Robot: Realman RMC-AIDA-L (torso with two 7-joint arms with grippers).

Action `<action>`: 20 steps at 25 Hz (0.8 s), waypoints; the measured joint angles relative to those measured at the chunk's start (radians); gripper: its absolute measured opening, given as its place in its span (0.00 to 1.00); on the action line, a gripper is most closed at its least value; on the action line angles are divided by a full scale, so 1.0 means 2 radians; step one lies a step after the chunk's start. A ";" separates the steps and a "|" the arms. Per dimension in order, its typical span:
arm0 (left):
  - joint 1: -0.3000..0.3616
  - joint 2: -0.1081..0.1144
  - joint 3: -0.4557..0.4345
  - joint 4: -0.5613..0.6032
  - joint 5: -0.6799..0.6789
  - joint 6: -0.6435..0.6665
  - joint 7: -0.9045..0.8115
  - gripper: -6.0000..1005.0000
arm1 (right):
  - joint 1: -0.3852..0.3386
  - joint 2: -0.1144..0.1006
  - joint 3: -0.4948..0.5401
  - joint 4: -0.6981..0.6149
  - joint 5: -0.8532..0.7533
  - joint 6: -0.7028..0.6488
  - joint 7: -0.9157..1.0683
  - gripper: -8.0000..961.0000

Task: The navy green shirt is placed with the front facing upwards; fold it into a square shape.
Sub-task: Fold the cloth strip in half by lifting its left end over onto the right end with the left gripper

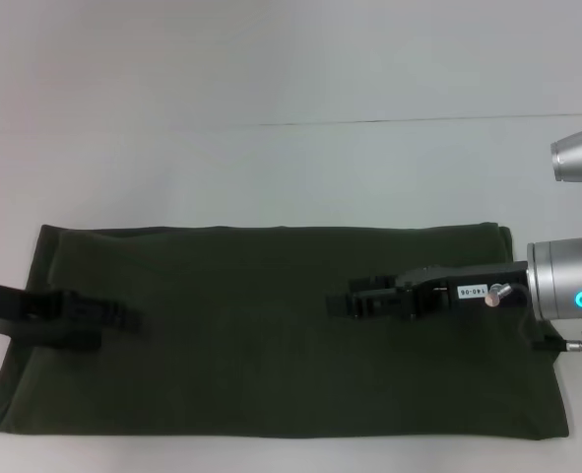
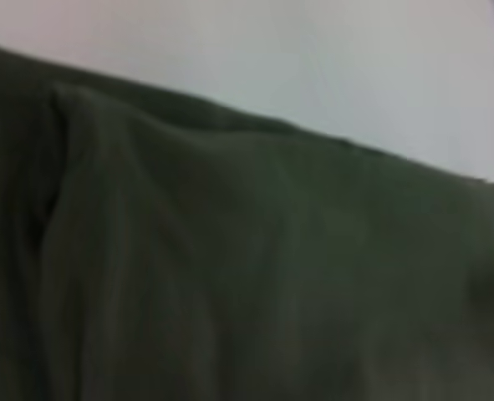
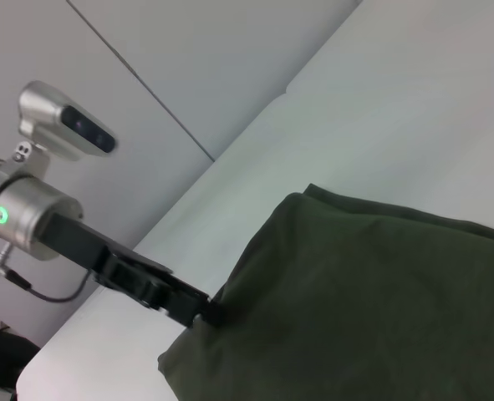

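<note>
Olive shirt (image 1: 271,325) flat under both hands: left hand (image 1: 123,320), right hand (image 1: 355,301).

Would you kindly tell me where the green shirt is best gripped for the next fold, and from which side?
The shirt lies as a flat, wide band, so I would probably pinch its two short end edges, each claw coming in from its own side: left claw, right claw. Those free edges should lift cleanly towards the middle.

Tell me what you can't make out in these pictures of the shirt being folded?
- Shirt front: folded under in the head view; no lettering shows.
- Left gripper: dark against dark cloth, fingers indistinct.
- Right gripper: same trouble.
- Left wrist view: only blurred cloth.
</note>
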 joint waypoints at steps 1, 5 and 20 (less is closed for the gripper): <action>0.000 -0.001 0.005 0.000 0.000 -0.005 -0.001 0.89 | 0.000 0.000 0.000 0.000 0.000 0.000 0.000 0.80; 0.002 -0.004 0.016 0.000 0.001 -0.026 -0.004 0.89 | 0.000 0.000 -0.001 0.000 0.000 0.000 0.000 0.80; 0.008 0.001 0.012 0.005 0.019 -0.062 -0.011 0.89 | 0.002 -0.002 -0.001 0.000 0.001 0.001 0.000 0.80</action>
